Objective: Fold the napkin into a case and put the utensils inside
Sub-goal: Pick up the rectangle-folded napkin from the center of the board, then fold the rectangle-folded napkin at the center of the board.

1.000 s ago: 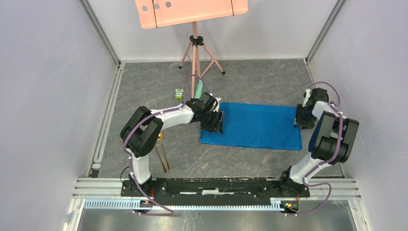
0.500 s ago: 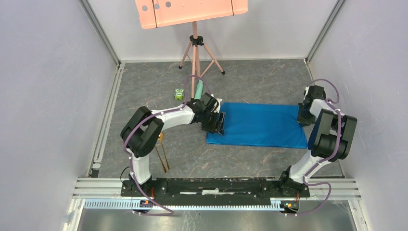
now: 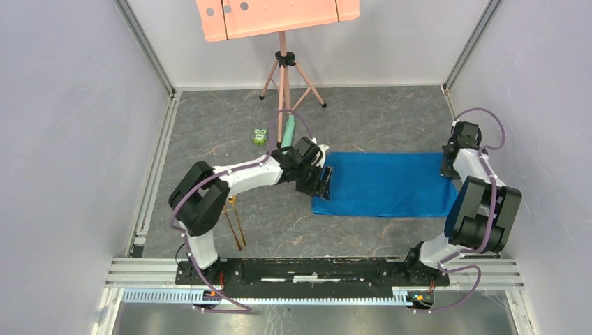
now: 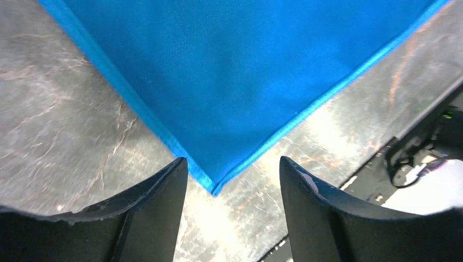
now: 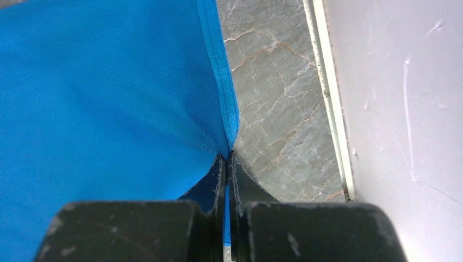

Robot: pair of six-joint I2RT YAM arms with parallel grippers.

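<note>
Napkin: bright blue cloth (image 3: 384, 185), lying flat on the bench (image 3: 209, 125) as a wide rectangle, right of centre in the top view.
Case: not formed; the cloth is too broad to be a narrow pocket.
Utensils: gold fork and spoon (image 3: 234, 222), side by side in the lower left of the top view, beside the left arm and well apart from the napkin.
Right gripper (image 5: 227, 164): fingers pressed together on the napkin's hemmed right edge, close to the enclosure wall; the cloth puckers toward the pinch.
Left gripper (image 4: 233, 169): fingers apart, with the napkin's near-left corner lying between them and nothing pinched.
Done, by judgement: the rectangular outline suggests at most one fold; layers cannot be counted from these views.
Left to do, by judgement: take the left corner, fold the cloth down to a narrow pocket, then fetch both utensils and slide them in. Most of the task lies ahead.
Small green toy (image 3: 260, 136): upper centre-left, clear of the cloth.
Pale green tube (image 3: 287, 129): just beside the toy, behind the left arm.
Tripod (image 3: 283, 77): top centre, carrying a pink board (image 3: 279, 14).
</note>
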